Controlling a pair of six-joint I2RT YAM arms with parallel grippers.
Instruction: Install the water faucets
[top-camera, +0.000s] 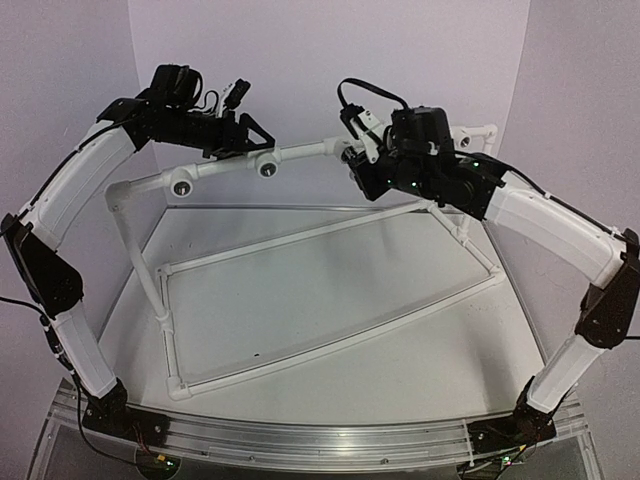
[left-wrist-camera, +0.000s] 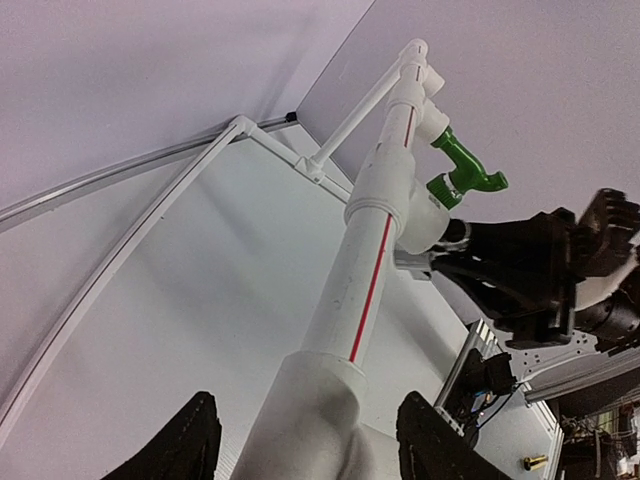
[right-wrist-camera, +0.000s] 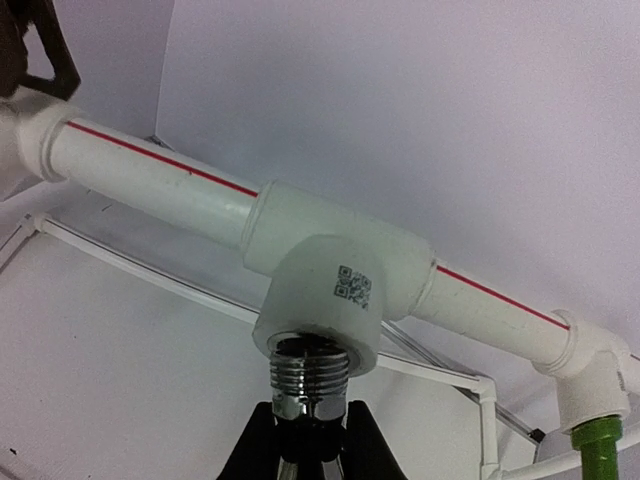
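Three views, and each gives me something the others don't. The overhead cam shows the whole white pipe frame (top-camera: 300, 152) standing on the table (top-camera: 330, 290) with both arms up at its top rail, but I can't pick out either faucet from there.

Left wrist cam is the only one with a proper look at the green faucet (left-wrist-camera: 462, 172). It's bright green plastic, seated in a white fitting far along the rail and sticking out sideways.

Right wrist cam only catches a green stub in its bottom corner, but it's got the chrome faucet (right-wrist-camera: 310, 375) dead centre. The shiny silver threads are nosed into the mouth of the tee fitting (right-wrist-camera: 330, 275) with the QR sticker, and a few threads still show below the rim.

The right gripper (right-wrist-camera: 308, 425) is clamped on the chrome faucet just under the threads. The left gripper (left-wrist-camera: 305, 415) is parted, with a finger on each side of a fat fitting on the rail. There's a sliver of gap on one side, and I can't tell about the other
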